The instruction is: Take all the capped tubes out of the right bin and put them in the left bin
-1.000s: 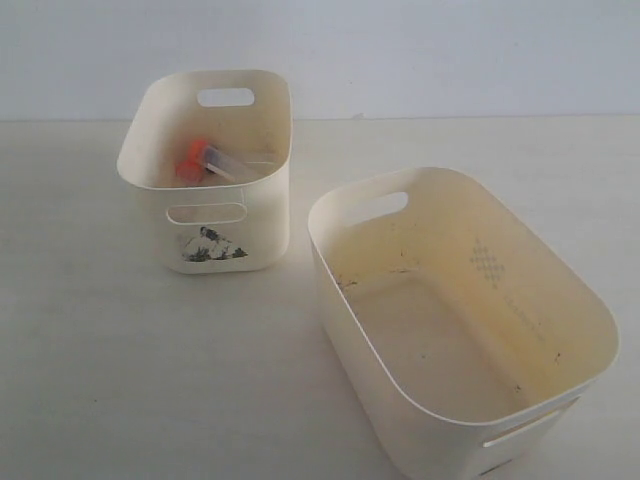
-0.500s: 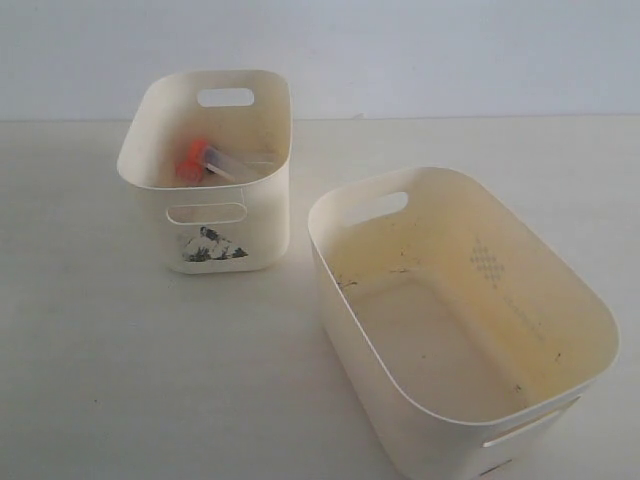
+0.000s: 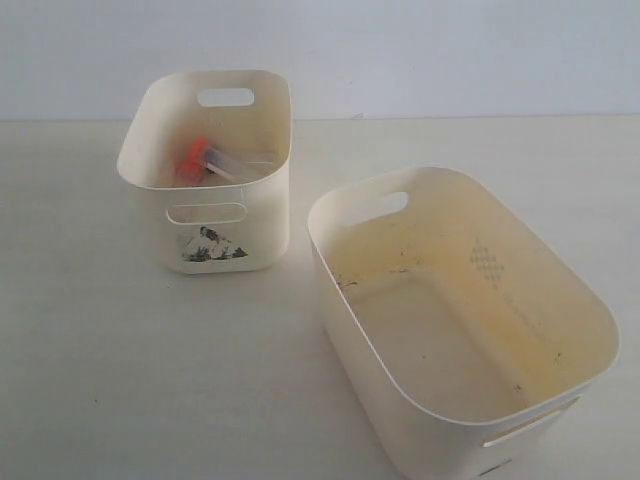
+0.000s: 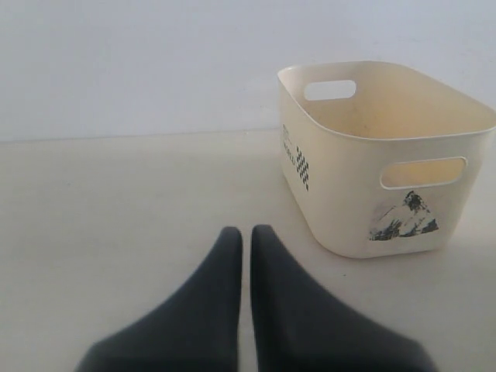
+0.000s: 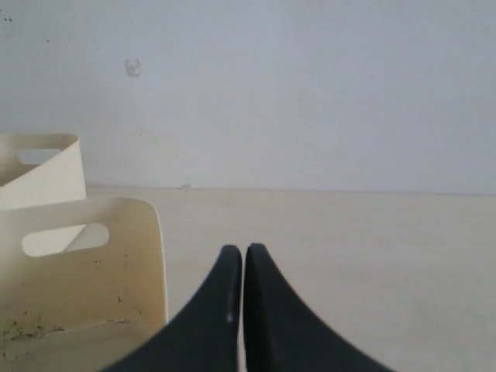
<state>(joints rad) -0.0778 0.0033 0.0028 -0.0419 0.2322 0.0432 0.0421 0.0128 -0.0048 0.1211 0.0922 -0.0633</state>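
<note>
We see the cream left bin (image 4: 341,194) ahead of our black left gripper (image 4: 246,240), black-and-white sticker (image 4: 403,218), orange-red cap on a capped tube (image 3: 205,160), cream right bin (image 5: 93,287) beside our black right gripper (image 5: 243,256), dotted patch (image 3: 487,262)

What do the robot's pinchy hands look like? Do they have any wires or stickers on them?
Both the left gripper and the right gripper have two smooth, matte black fingers, wide at the base and curving to narrow rounded tips. No wires or stickers show. Only the fingers are in view.
</note>
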